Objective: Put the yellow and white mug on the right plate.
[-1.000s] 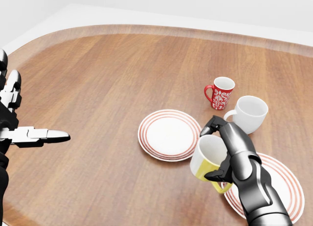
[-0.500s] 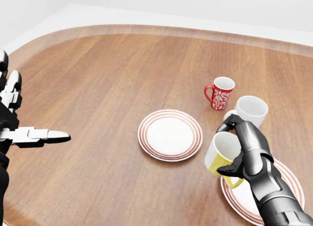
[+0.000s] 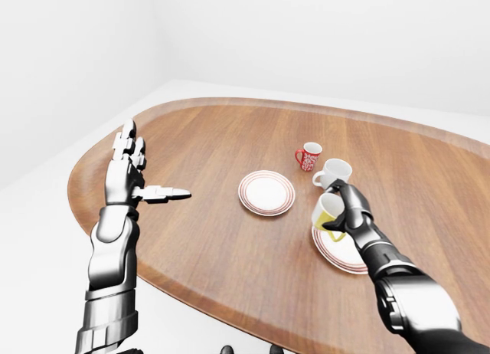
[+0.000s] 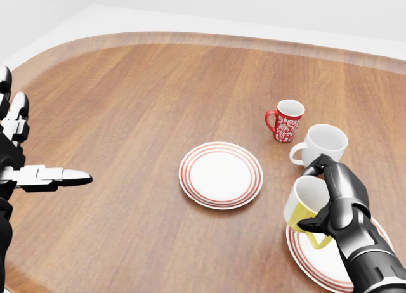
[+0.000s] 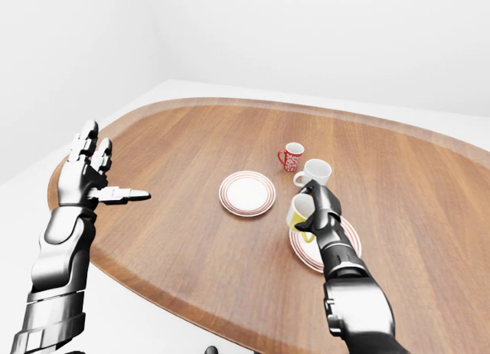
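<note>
The right hand (image 4: 339, 201) has carried the yellow and white mug (image 4: 306, 205) rightward over the right plate (image 4: 317, 258).

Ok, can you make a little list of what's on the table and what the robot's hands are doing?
table: wooden table
held mug: yellow and white mug, tilted, over the edge of the right plate
right hand: closed round that mug
left hand: open, holding nothing
other plate: left plate, nothing on it
other mugs: red mug, white mug

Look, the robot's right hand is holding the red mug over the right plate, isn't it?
Not quite. The right hand holds the yellow and white mug over the right plate, as the head view shows. The red mug stands untouched on the table.
</note>
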Controlling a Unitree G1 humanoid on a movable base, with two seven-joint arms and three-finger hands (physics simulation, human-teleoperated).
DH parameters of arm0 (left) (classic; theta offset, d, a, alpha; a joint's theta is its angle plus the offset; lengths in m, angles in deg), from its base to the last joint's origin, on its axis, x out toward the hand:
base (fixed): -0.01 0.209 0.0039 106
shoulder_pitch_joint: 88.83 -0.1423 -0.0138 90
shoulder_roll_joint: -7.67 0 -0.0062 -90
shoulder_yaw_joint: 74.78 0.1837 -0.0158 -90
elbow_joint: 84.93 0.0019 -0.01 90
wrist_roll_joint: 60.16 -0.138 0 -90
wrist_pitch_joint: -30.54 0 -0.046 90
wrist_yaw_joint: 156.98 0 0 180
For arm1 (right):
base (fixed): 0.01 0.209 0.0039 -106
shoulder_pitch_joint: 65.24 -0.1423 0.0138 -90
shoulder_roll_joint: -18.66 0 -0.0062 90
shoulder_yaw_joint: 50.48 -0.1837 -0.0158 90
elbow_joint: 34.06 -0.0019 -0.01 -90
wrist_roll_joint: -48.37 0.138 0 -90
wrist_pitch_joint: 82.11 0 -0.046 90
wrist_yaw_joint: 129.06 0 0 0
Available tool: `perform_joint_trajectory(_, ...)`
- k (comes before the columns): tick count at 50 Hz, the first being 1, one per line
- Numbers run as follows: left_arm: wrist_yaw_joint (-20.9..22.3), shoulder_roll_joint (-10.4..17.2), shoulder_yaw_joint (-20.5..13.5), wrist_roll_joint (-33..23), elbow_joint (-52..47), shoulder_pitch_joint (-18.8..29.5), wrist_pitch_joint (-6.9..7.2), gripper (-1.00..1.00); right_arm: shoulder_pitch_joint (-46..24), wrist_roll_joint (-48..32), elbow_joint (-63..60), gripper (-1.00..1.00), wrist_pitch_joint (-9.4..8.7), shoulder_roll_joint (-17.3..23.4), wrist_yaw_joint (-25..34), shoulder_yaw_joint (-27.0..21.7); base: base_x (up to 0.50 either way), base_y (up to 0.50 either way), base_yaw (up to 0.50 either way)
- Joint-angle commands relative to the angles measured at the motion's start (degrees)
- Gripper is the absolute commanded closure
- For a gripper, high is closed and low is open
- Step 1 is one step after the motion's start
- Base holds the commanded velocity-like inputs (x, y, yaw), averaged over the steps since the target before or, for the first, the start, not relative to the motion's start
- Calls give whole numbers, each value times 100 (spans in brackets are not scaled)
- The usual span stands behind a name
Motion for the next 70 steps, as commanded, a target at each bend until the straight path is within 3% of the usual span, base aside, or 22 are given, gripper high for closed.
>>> perform_joint_trajectory(1, -1, -3, 5, -1, 7, 0, 0, -100, -57, -412, 200, 100, 0, 104, -177, -38, 0, 0, 0)
perform_joint_trajectory(70, 0, -26, 16, -33, 11, -30, 0, -100, 80, -353, 596, 100, 0, 303, -642, -332, 0, 0, 0)
